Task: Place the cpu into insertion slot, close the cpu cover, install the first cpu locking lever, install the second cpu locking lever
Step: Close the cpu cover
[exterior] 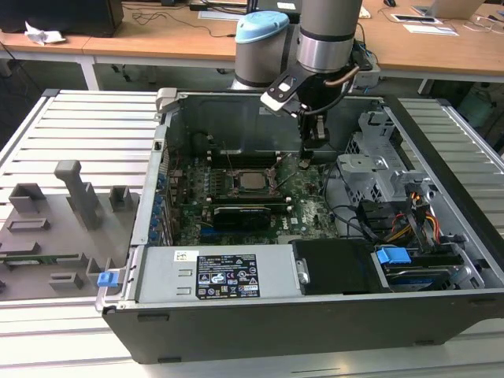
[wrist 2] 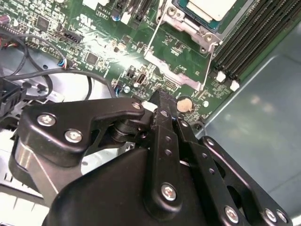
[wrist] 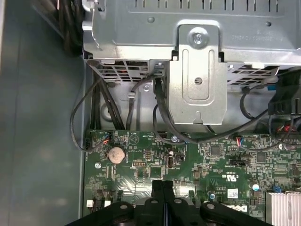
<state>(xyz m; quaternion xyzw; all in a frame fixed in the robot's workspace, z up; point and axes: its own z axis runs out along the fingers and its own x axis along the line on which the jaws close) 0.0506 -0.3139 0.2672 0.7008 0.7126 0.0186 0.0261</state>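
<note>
Gripper (exterior: 305, 160) is upper middle of the exterior view. We see its fingers (wrist: 158, 184) pressed together, pinching nothing, just above the green board (exterior: 303, 201). The cpu (exterior: 253, 180) sits in the insertion slot (exterior: 235, 183) at frame centre, apart from the gripper, toward the exterior view's left. The cpu cover (wrist 2: 175, 14) frames the chip in the second wrist view.

Power supply (exterior: 224, 276) sits along the computer case's (exterior: 315, 335) near wall, coin cell battery (wrist: 115, 153) on the motherboard (wrist: 211, 162), and what looks like a grey fixture tray (exterior: 47, 228) outside, exterior view's left.
</note>
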